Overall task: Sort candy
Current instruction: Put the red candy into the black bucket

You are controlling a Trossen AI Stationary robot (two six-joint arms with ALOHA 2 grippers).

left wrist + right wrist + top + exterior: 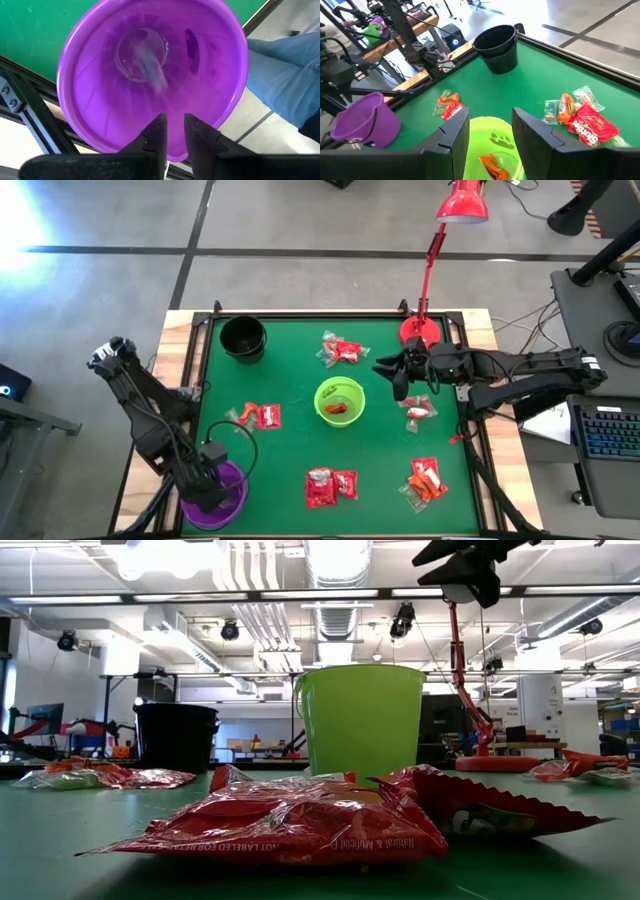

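Altogether three bowls (pixel 339 401); five candy (pixel 331 486) clusters on table.

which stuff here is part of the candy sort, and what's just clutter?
Job: candy in piles on the green mat; purple bowl, with a pale blurred sweet in it below the left hand; lime bowl, one orange sweet inside, below the open right hand; black bowl.

Clutter: red lamp; keyboard.

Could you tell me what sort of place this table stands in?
Probably a robotics lab or workshop. The low view shows exposed ceiling ducts and workbenches behind the green table, and the high view shows a desk with a keyboard beside it.
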